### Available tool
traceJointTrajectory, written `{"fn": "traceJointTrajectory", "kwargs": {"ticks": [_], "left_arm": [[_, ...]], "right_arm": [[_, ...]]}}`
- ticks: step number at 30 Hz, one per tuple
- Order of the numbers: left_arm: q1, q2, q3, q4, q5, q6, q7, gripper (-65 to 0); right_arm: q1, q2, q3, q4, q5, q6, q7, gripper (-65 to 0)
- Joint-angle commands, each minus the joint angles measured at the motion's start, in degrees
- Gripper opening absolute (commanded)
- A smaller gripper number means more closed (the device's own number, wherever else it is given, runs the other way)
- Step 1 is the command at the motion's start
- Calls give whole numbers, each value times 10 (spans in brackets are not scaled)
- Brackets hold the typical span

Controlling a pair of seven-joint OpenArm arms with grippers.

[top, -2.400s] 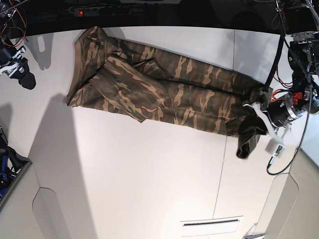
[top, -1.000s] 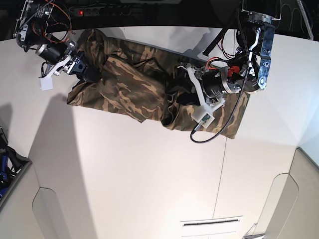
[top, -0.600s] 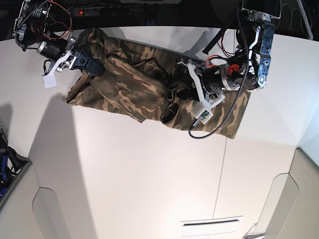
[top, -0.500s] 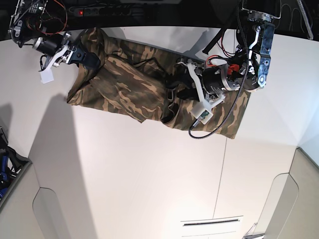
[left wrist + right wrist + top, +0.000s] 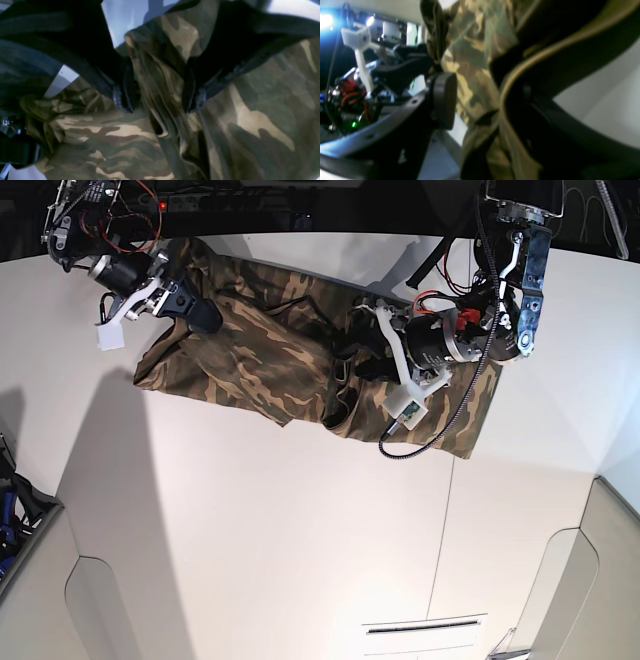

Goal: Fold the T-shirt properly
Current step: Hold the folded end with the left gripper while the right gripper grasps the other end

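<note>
The T-shirt lies bunched across the far side of the white table [image 5: 300, 530], whose near half is bare. The left gripper [image 5: 160, 100] is half open around a raised ridge of cloth at the T-shirt's middle. The right gripper [image 5: 200, 315] is closing on the T-shirt's outer edge, its pad [image 5: 443, 100] pressed into the fabric.

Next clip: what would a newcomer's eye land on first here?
The camouflage T-shirt, lying bunched across the far part of the white table. Next, the two arms over it: the left gripper is half open around a thick fold near the shirt's middle, and the right gripper sits at the shirt's other end, fabric between its fingers.
</note>
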Motion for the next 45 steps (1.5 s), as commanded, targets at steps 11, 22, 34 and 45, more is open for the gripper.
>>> {"fn": "traceJointTrajectory", "kwargs": {"ticks": [11,22,34,45], "left_arm": [[-8,-3,-2,12,-18,-4,-10,-337],[-7,-4,-4,83,-35,-4,33,-337],[-7,-7,-4,94,-41,-4,34,-337],[43,-6,-4,94,-9,-4,25,-337]], "right_arm": [[28,6,2,9,-41,-2,31,-650],[37,70,48,9,-44,-5,31,-650],[37,220,111,9,-44,-5,27,-650],[127,318,110,13,1,-8,-23,-650]]}}
